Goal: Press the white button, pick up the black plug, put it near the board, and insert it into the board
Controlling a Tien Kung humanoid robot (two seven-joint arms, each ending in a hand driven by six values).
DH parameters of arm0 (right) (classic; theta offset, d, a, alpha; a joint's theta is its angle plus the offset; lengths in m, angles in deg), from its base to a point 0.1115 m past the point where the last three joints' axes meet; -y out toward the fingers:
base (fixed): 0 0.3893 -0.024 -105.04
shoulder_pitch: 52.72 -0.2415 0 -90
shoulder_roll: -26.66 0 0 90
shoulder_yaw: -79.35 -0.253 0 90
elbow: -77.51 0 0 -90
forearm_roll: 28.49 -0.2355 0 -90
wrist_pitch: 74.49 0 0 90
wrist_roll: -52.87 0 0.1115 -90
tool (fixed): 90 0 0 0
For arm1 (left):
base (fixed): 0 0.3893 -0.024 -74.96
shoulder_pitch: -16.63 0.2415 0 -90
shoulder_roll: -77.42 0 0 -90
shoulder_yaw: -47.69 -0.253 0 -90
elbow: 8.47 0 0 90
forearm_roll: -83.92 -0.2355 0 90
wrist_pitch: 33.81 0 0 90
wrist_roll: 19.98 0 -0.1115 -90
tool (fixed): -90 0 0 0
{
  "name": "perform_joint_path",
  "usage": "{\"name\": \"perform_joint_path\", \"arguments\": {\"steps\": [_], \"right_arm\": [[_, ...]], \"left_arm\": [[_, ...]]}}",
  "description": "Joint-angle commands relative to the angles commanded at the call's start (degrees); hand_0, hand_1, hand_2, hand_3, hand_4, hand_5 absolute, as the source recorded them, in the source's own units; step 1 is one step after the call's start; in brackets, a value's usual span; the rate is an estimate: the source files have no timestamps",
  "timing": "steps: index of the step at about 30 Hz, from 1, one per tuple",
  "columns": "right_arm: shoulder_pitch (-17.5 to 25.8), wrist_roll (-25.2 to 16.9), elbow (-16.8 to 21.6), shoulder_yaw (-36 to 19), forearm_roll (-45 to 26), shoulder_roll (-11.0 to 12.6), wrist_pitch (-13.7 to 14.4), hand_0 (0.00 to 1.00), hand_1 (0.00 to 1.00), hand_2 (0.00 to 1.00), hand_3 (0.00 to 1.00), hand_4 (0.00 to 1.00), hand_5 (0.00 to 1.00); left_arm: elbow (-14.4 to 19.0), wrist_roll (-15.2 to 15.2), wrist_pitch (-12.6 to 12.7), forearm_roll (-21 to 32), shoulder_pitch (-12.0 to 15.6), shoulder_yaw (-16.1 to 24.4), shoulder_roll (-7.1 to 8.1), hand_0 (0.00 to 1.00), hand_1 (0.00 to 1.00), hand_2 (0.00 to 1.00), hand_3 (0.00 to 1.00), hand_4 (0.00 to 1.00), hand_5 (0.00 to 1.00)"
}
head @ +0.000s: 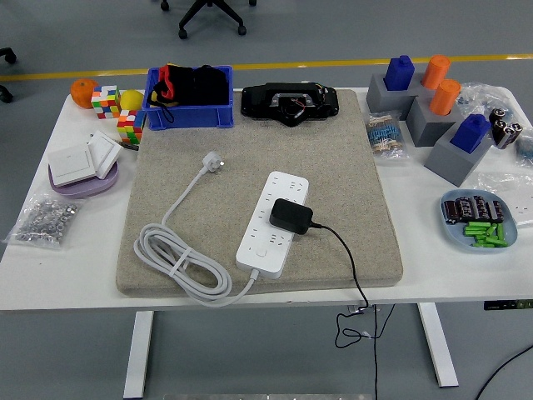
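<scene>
White table (75, 275) bears a beige mat (175, 175); the black plug (291, 216) is seated in the power strip (270, 222), seemingly done. No hands are seen, so finger state cannot be told.

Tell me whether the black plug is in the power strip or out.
In: the black plug sits on the white power strip.

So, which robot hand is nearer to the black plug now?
Neither can be told: no robot hand is in view. The black plug sits on the white power strip.
</scene>
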Motion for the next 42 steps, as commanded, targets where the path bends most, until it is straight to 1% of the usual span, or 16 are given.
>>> {"name": "perform_joint_path", "arguments": {"steps": [9, 14, 29, 33, 36, 39, 41, 42], "right_arm": [[0.0, 0.2, 0.3, -1.8, 0.2, -0.5, 0.0, 0.915, 0.839, 0.808, 0.782, 0.998, 0.636], [0.1, 0.4, 0.2, -1.7, 0.3, -0.7, -0.2, 0.91, 0.836, 0.804, 0.782, 0.998, 0.635], [-0.2, 1.0, 0.5, -2.1, 0.6, -0.7, -0.2, 0.897, 0.83, 0.804, 0.777, 0.998, 0.625], [-0.1, 0.3, 0.3, -1.4, 0.1, -0.6, 0.5, 0.897, 0.83, 0.804, 0.777, 0.998, 0.625], [-0.2, 0.1, 0.2, -1.2, 0.2, -0.8, 0.6, 0.89, 0.829, 0.814, 0.777, 0.994, 0.623], [-1.7, 0.1, -0.2, -1.4, 0.1, -1.2, 0.6, 0.89, 0.829, 0.814, 0.777, 0.994, 0.623], [-2.9, 0.0, -0.7, -0.8, -0.3, -0.4, 0.5, 0.891, 0.83, 0.814, 0.777, 0.985, 0.62], [-3.2, 0.3, -0.9, -0.2, -0.4, 0.7, 0.4, 0.891, 0.83, 0.814, 0.777, 0.985, 0.62]], "left_arm": [[0.0, -0.1, 0.0, 0.0, -0.3, 0.0, 0.19, 0.707, 0.662, 0.582, 0.679, 0.655, 0.276], [0.0, -0.2, 0.1, 0.0, -0.5, 0.1, 0.36, 0.707, 0.662, 0.583, 0.678, 0.655, 0.276], [0.0, -0.2, 0.1, 0.8, -0.9, -0.4, 0.07, 0.707, 0.662, 0.584, 0.678, 0.655, 0.277], [0.0, -0.2, 0.2, 0.5, -0.8, 0.0, 0.07, 0.707, 0.662, 0.584, 0.678, 0.655, 0.277], [0.0, -0.2, 0.2, 0.5, -0.9, 0.0, 0.03, 0.707, 0.662, 0.584, 0.678, 0.655, 0.277], [0.0, -0.2, 0.1, 1.1, -2.1, -1.1, 0.2, 0.707, 0.662, 0.584, 0.678, 0.655, 0.277], [0.0, 0.1, -0.6, 1.4, -3.3, -3.0, 0.6, 0.707, 0.662, 0.584, 0.673, 0.659, 0.267], [0.0, -0.1, -0.7, 2.4, -3.4, -4.3, 0.91, 0.707, 0.662, 0.584, 0.673, 0.659, 0.267]]}}
